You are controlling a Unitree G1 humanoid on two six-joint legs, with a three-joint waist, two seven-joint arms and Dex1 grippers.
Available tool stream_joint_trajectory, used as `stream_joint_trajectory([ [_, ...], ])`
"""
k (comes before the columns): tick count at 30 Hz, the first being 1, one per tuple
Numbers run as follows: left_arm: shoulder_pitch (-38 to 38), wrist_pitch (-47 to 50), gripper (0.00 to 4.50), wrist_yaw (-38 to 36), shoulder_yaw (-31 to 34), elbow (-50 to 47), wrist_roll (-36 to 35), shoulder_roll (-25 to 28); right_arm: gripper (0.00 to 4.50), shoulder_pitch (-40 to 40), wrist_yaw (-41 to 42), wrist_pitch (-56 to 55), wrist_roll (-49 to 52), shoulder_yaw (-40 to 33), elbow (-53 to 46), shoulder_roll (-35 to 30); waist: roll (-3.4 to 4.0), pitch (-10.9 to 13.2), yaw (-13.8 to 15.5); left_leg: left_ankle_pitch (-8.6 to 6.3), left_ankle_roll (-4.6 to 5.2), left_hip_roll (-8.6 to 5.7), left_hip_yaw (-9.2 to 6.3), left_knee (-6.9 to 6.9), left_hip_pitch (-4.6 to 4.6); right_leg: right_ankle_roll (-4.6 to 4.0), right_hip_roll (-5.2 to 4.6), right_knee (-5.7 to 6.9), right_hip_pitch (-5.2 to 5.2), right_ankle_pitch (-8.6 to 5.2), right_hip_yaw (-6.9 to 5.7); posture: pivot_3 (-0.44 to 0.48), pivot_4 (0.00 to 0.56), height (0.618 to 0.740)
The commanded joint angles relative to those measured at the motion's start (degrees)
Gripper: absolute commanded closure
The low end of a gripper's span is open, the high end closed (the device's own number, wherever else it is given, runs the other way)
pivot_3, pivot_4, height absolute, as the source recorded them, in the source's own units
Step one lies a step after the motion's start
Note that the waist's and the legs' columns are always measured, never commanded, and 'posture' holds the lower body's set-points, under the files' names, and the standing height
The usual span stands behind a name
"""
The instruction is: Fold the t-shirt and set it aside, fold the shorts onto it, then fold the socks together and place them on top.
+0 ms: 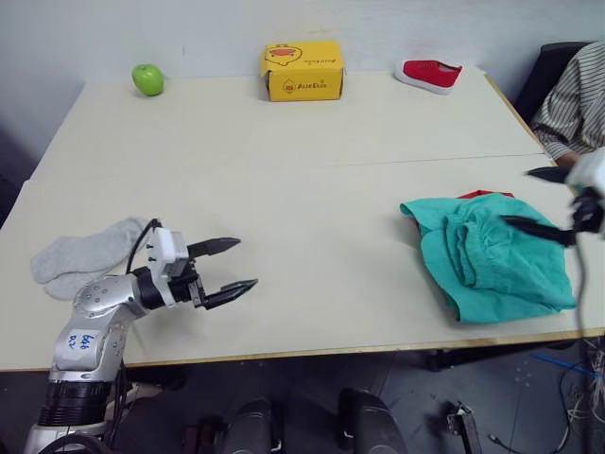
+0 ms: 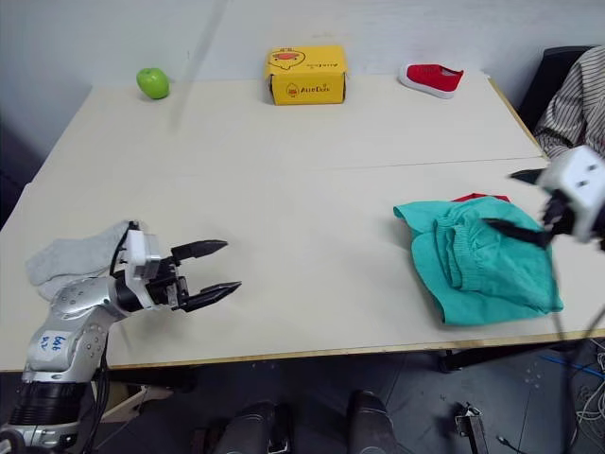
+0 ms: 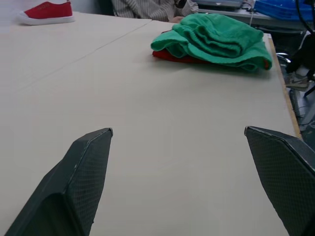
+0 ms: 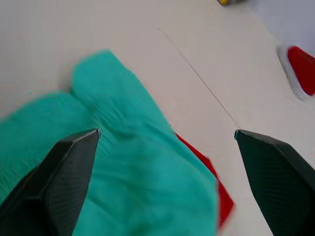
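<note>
The table (image 1: 312, 189) carried everything, its far edge holding a yellow box (image 1: 302, 71), a red shoe (image 1: 429, 74) and a green apple (image 1: 147, 78). The shorts (image 1: 492, 255) lay bunched on the folded t-shirt (image 1: 484, 195) near the right front corner, only a red sliver of the shirt showing beneath them. The socks (image 1: 80, 257) lay overlapping at the left front edge, apparently still loose and unpaired.

Judged from this layout, the socks were the step in hand. It would go best if the two were laid flush, one on the other, then doubled over and lifted as one bundle, with the grip taken across both layers so that neither slipped out on the way to the pile.

The left gripper (image 1: 230, 265) was held low over bare table just beside the socks, forearm level, fingers spread wide and empty, aimed toward the pile. The right gripper (image 2: 522, 203) hung above the shorts, fingers likewise apart and holding nothing.
</note>
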Motion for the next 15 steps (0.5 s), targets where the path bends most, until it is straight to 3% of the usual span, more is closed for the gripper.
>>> stream_joint_trajectory([
  [1, 2.12, -2.44, 0.00, 1.53, 4.03, 0.12, 0.47, 0.93, 0.04, 4.15, -4.69, 2.40, 2.98, -0.82, -12.35, 4.65, 0.01, 0.01, 0.20, -0.01, 0.01, -0.02, 0.01, 0.00, -0.01, 0.00, -0.02, 0.00, -0.02, 0.00, 0.02, 0.000, 0.150, 0.740],
  [2, 3.14, -2.90, 0.00, 2.22, 5.26, 0.14, 0.54, 0.96, 0.04, 4.90, -6.43, 3.04, 3.34, 0.05, -14.55, 7.30, 0.11, -0.02, -0.13, -0.03, 0.07, -0.26, -0.28, -0.11, -0.09, 0.02, -0.18, -0.13, 0.23, -0.01, -0.19, 0.000, 0.150, 0.740],
  [6, 9.36, -3.40, 0.00, 6.42, 11.16, -1.77, 0.55, 1.06, 0.04, 7.12, -9.08, 4.79, 3.29, 5.32, -19.63, 15.28, 0.21, 0.09, -1.29, 1.16, 0.49, -2.13, -3.53, -1.26, -0.23, 0.34, -2.00, -0.48, 1.81, -0.12, -3.44, 0.000, 0.150, 0.740],
  [8, 12.98, -4.43, 0.00, 9.30, 14.99, -1.87, 1.07, 0.61, 0.04, 7.28, -10.01, 3.00, 1.88, 7.30, -19.50, 18.28, 0.17, 0.14, -1.14, 1.70, 0.55, -3.09, -5.51, -1.54, -0.27, 0.78, -2.46, -0.49, 2.73, -0.39, -4.02, 0.000, 0.150, 0.740],
  [11, 19.15, -3.85, 0.00, 12.99, 21.05, -1.33, 0.59, -0.27, 0.04, 7.95, -11.07, -2.05, -0.20, 8.76, -18.32, 21.50, 0.28, 0.27, -0.49, 2.42, 0.94, -4.79, -8.00, -2.08, -0.39, 2.05, -3.04, -0.02, 3.35, -1.16, -3.05, 0.000, 0.150, 0.740],
  [12, 21.81, -3.70, 0.00, 14.54, 23.76, -0.85, 0.26, -1.05, 0.04, 8.42, -10.61, -3.96, -0.41, 9.03, -17.94, 22.18, 0.21, 0.27, 0.26, 2.64, 0.61, -4.77, -8.25, -1.91, -0.38, 2.35, -2.72, 0.32, 2.85, -1.34, -1.64, 0.000, 0.150, 0.740],
  [15, 29.75, -4.58, 0.00, 18.78, 31.47, 0.64, 0.08, -4.22, 0.04, 10.32, -9.51, -9.52, -0.73, 9.24, -16.49, 23.76, 0.12, 0.32, 1.58, 2.68, 0.17, -4.55, -7.65, -2.00, -0.47, 2.20, -2.29, -0.31, 3.25, -1.80, -0.66, 0.000, 0.150, 0.740],
])
